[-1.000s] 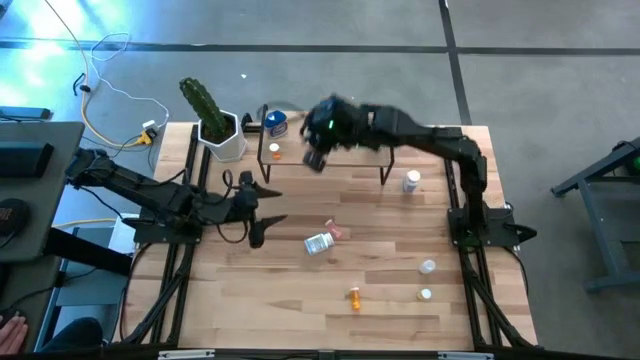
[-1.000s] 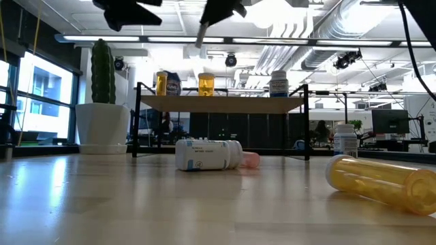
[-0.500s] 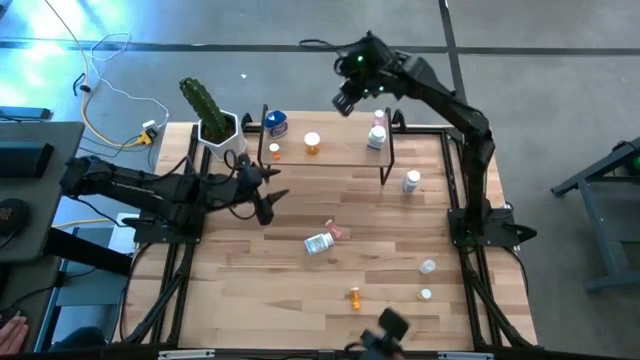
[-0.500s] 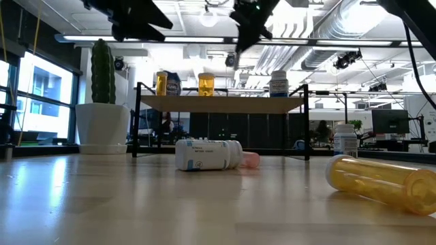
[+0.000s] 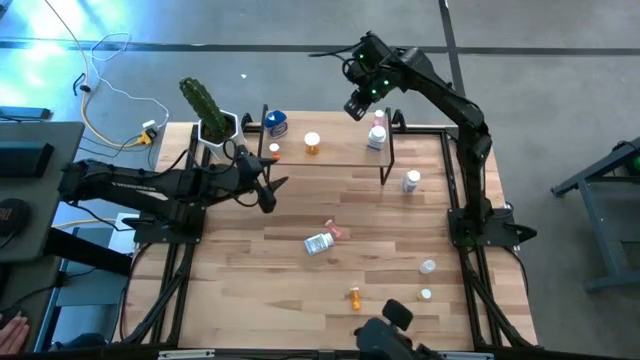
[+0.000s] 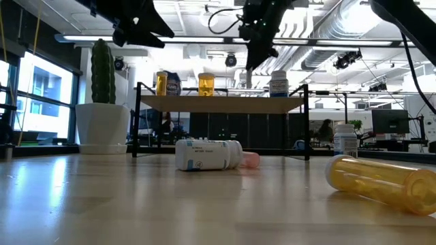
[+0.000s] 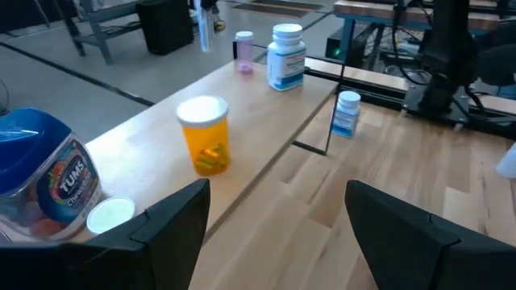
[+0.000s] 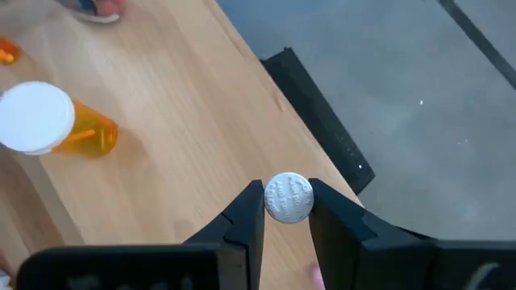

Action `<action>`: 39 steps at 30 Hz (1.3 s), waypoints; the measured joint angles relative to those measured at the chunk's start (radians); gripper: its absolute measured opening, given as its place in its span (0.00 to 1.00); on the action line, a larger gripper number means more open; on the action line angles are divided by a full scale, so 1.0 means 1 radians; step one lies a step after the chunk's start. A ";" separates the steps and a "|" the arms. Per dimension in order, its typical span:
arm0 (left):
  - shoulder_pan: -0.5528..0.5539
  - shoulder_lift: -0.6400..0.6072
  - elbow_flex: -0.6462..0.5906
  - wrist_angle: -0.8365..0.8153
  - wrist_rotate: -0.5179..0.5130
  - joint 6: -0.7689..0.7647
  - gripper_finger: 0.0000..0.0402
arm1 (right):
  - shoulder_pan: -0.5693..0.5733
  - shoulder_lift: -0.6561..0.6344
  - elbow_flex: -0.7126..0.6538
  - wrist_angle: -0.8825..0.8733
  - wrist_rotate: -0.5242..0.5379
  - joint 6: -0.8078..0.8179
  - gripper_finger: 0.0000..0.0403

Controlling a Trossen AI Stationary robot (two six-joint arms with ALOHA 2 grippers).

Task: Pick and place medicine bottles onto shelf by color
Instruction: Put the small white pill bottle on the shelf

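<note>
The shelf (image 5: 340, 155) stands at the table's far side. On it are a blue bottle (image 5: 276, 124), a small orange one (image 5: 275, 150), an orange white-capped one (image 5: 313, 143), and a white one (image 5: 375, 139) beside a pink one (image 7: 243, 40). My right gripper (image 5: 358, 103) hangs above the shelf's far right part, shut on a small bottle with a silvery-white cap (image 8: 289, 197). My left gripper (image 5: 272, 188) is open and empty, raised by the shelf's left front, and shows in its wrist view (image 7: 278, 217). My right gripper pinches the round cap's sides (image 8: 271, 200) between its two fingertips, coming from above and pointing down. The bottle's body is hidden under the cap. It is lifted clear above the shelf board (image 8: 161, 161), near the board's far edge.
A cactus in a white pot (image 5: 215, 125) stands at the far left. On the table are an upright white bottle (image 5: 411, 181), a lying white one (image 5: 318, 243) beside a pink one (image 5: 340, 232), a lying orange one (image 5: 355, 297) and two small white ones (image 5: 427, 280).
My right gripper has gone from above the shelf's middle toward the far edge and the right, coming down over the shelf's right part. My left gripper has moved toward the far edge, closer to the shelf's left end.
</note>
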 joint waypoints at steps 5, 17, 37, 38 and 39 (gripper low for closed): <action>0.020 0.000 0.000 0.001 0.025 0.000 0.70 | 0.006 0.033 0.000 0.001 -0.007 -0.016 0.18; 0.025 0.000 0.000 0.001 0.025 -0.001 0.70 | 0.006 0.085 0.000 -0.017 -0.036 -0.072 0.18; 0.025 0.000 0.000 0.001 0.017 -0.002 0.70 | 0.010 0.114 0.000 -0.063 -0.040 -0.120 0.18; 0.024 0.000 0.000 0.001 0.017 -0.002 0.70 | 0.010 0.116 0.000 -0.070 -0.040 -0.120 0.18; 0.024 0.000 0.000 0.001 0.017 -0.002 0.70 | 0.010 0.118 0.001 -0.077 -0.039 -0.122 0.18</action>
